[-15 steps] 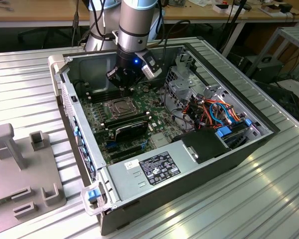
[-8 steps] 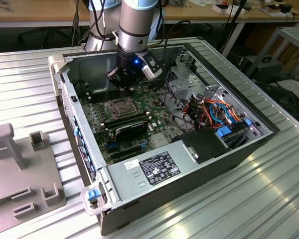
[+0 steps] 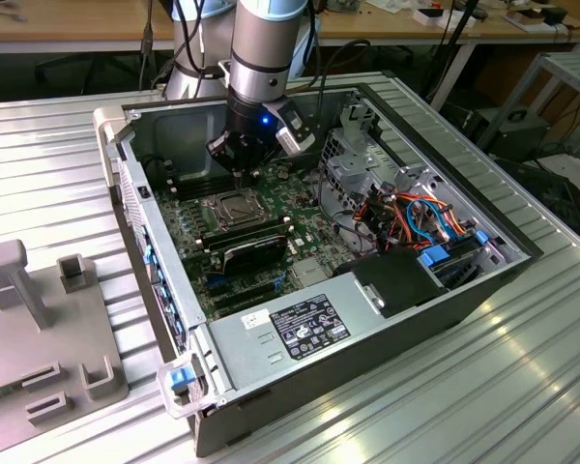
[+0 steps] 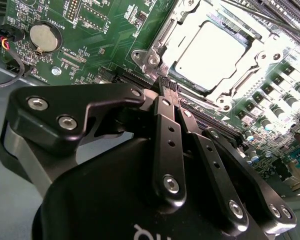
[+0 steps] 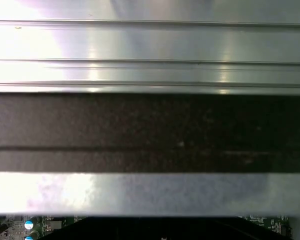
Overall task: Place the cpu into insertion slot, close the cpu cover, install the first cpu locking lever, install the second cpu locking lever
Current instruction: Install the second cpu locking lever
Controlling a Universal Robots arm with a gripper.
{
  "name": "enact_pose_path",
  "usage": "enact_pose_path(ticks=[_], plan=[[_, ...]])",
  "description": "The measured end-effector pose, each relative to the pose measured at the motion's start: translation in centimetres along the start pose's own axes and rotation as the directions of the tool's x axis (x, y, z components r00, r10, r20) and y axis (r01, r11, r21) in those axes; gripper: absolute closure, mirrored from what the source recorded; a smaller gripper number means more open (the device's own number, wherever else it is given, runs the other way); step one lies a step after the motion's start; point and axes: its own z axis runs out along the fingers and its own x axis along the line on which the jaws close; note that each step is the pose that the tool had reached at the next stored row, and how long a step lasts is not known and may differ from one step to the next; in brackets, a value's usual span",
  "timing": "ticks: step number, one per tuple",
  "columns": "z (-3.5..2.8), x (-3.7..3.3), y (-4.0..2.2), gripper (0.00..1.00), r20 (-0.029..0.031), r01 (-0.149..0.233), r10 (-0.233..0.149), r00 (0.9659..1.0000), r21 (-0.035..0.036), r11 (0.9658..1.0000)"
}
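Ribbed alu tabletop point(image 3: 522, 367); wooden bench point(image 3: 77, 21) behind w/ cables.

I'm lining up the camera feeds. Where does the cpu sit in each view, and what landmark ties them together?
Exterior view: the cpu lies in the insertion slot on the green motherboard, just below the gripper.
Second wrist view: the cpu is the bright square beyond the gripper, framed by the cpu cover.
First wrist view: I cannot find it among the metal bands.
Shared landmark: the green motherboard.
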Motion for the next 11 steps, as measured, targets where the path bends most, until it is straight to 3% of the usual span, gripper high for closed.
enact_pose_path(ticks=[9, 11], plan=[[0.0, 0.0, -0.04, 0.89, -0.0001, 0.0, 0.0, 1.0, 0.0, 1.0], [-0.07, 0.0, -0.41, 0.89, -0.0004, 0.0, 0.0, 1.0, 0.0, 1.0]])
